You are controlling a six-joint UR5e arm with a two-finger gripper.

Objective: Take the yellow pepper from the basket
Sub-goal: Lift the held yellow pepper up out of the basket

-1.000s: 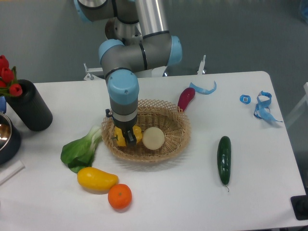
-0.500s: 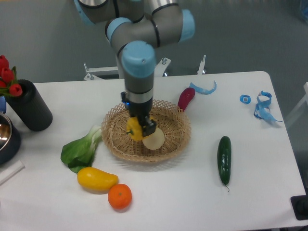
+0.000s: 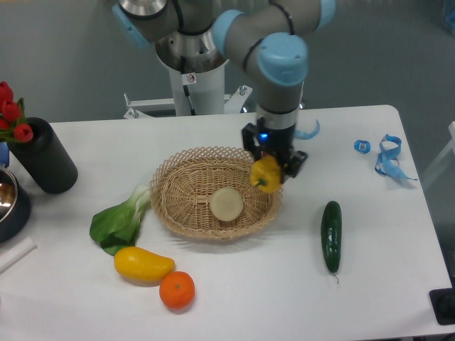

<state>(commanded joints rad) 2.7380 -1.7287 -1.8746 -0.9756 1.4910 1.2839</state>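
you've got the gripper (image 3: 271,170) clamped on the yellow pepper (image 3: 265,174), fingers closed against its sides w/ the pepper hanging below the wrist, lifted clear of the weave. it sits over the right rim of the basket (image 3: 178,207), roughly above the edge nearest the cucumber, not touching anything else that you can see. inside the basket there's only 1 item left, a pale round onion (image 3: 227,203), lying near the middle, a bit right of center. left of the basket, a leafy green bok choy (image 3: 117,222) lies on the table (image 3: 384,284) w/ its stalk end touching or nearly touching the basket's outer wall; can't tell which. in front of that, a smooth yellow mango-like fruit (image 3: 143,263) and an orange (image 3: 176,290) sit just beside each other, near the front-left. a dark green cucumber (image 3: 331,235) lies lengthwise to the right of the basket, well apart from it. behind the gripper a bit of blue ribbon (image 3: 309,130) shows, partly hidden by the arm. far right, a small blue ring-like piece (image 3: 362,146) and more blue ribbon (image 3: 389,159) near the table edge. at the left edge you see a black cylinder vase (image 3: 44,156) w/ red tulips (image 3: 11,111), plus part of a dark bowl (image 3: 11,201).
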